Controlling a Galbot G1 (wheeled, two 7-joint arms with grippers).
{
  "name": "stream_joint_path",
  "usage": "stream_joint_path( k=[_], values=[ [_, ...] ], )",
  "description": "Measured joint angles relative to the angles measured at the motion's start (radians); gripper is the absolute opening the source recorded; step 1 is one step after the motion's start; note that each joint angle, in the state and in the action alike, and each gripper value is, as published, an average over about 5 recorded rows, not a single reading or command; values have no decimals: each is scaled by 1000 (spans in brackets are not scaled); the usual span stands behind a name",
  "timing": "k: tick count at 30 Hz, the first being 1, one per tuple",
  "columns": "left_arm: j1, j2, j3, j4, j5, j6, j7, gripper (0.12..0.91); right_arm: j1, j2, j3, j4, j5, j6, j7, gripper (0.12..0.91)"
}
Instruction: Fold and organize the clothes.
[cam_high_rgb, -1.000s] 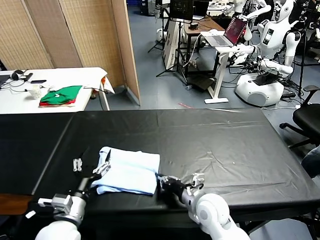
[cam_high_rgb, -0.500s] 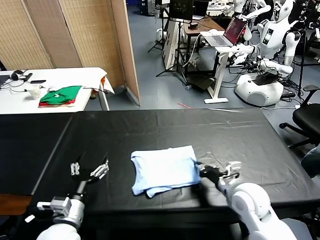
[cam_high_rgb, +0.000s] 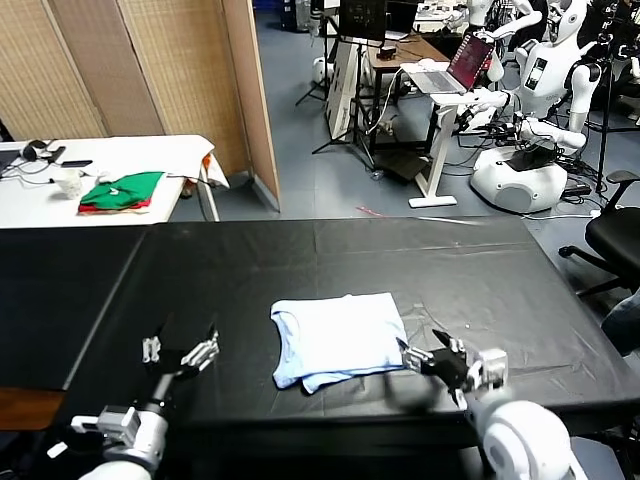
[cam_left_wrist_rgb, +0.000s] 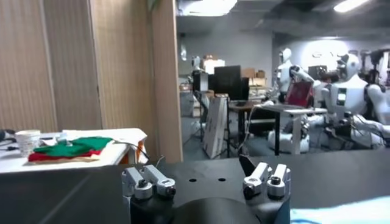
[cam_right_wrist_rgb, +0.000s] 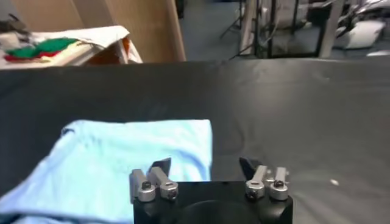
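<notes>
Two open grippers, left (cam_high_rgb: 180, 352), right (cam_high_rgb: 437, 358), beside folded T-shirt (cam_high_rgb: 340, 335), green-and-red garments (cam_high_rgb: 122, 190) far off

Green-and-red folded garments (cam_high_rgb: 122, 191) lie on a white side table (cam_high_rgb: 150, 152).

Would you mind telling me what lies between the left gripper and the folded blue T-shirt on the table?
Only bare black table: in the head view nothing lies between the open left gripper and the T-shirt.
</notes>
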Motion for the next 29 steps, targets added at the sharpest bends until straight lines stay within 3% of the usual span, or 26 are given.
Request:
stream_joint_path(
  k=[7, 13, 20, 29],
  values=[
    [73, 1, 2, -30, -18, 8, -4, 907, -209, 38, 4, 67, -175, 314, 37, 907],
    [117, -1, 4, -54, -39, 66, -33, 907, -357, 68, 10, 112, -258, 504, 106, 907],
    [145, 10, -3, -58, -48, 105, -42, 907, -496, 94, 14, 147, -278, 587, 184, 907],
    [151, 11, -3, -52, -44, 123, -40, 907, -562, 100, 15, 160, -282, 606, 193, 907]
  ],
)
